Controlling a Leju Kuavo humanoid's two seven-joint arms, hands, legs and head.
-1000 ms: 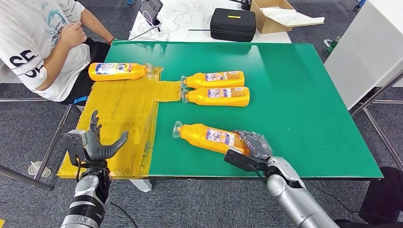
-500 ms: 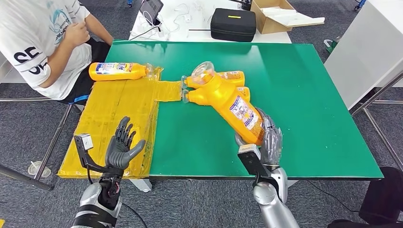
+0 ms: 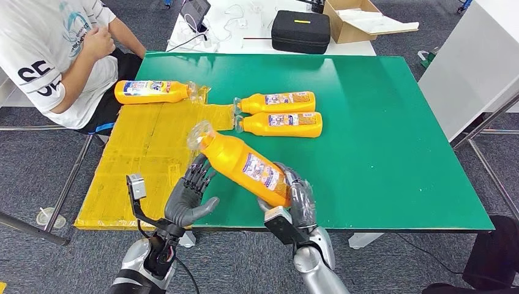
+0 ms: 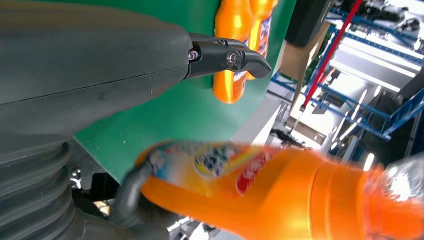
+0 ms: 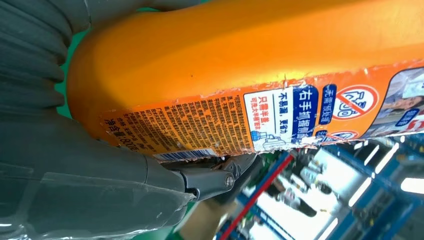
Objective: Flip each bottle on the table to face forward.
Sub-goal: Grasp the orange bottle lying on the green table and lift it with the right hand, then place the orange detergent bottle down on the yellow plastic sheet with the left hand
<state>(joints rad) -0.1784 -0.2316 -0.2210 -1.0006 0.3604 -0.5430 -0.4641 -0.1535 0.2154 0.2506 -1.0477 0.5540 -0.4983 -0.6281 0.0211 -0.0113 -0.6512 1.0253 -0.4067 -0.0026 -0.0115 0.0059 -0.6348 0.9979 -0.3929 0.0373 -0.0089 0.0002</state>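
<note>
Now — right hand (image 3: 298,197) grips tilted bottle (image 3: 245,166) by its base | left hand (image 3: 190,197) spread, empty, under its neck

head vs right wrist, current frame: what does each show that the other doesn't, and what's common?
Head view alone: the left hand, open below the neck end of the held bottle; two bottles lying side by side on the green table; a fourth bottle on the yellow sheet; a seated person; a black case.
Right wrist view alone: the fine print and barcode on the held bottle's label.
Both: the right hand gripping the base end of that orange bottle, lifted off the table.
</note>
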